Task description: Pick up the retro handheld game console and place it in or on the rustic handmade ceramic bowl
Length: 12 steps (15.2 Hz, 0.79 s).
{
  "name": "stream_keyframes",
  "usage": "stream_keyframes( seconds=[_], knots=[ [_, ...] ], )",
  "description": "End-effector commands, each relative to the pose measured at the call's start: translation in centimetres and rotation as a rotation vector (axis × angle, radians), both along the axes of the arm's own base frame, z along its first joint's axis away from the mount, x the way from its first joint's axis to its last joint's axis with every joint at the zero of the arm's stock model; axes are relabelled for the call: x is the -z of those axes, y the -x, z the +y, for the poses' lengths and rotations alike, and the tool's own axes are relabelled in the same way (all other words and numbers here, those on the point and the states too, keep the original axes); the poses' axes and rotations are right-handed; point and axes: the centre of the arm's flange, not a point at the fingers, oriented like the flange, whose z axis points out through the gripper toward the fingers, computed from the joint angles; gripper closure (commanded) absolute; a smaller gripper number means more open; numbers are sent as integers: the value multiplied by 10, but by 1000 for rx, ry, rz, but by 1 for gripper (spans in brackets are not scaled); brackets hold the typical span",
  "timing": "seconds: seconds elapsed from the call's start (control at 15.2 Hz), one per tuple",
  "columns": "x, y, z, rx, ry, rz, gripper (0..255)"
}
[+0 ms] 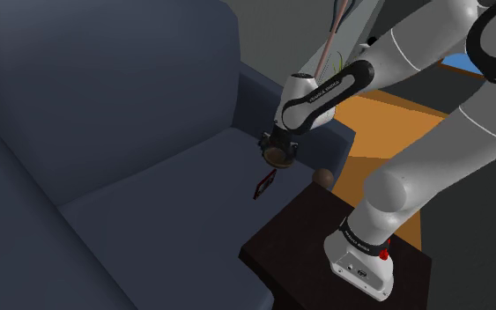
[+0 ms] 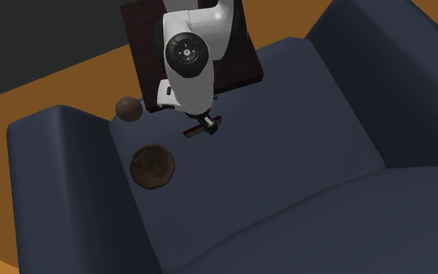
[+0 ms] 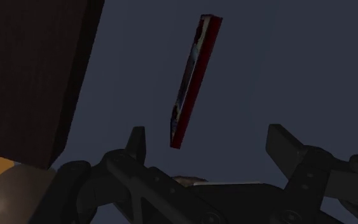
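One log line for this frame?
pre-grasp | fingers open, facing console | console unheld, on sofa seat | bowl on seat, apart from console

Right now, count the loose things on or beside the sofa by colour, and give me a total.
Red: 1, the game console
Brown: 2, the bowl and the ball
Total: 3
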Motion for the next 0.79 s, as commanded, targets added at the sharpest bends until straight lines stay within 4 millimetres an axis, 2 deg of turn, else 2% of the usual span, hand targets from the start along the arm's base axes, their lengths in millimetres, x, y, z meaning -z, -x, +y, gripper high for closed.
stream_keyframes(
  seconds=[0.0,0.33,0.73],
  knots=[
    [28,-1,-5,87,-17,4,0],
    [91,-2,-11,281,-54,18,0],
    [122,-1,-11,281,-54,18,0]
  ],
)
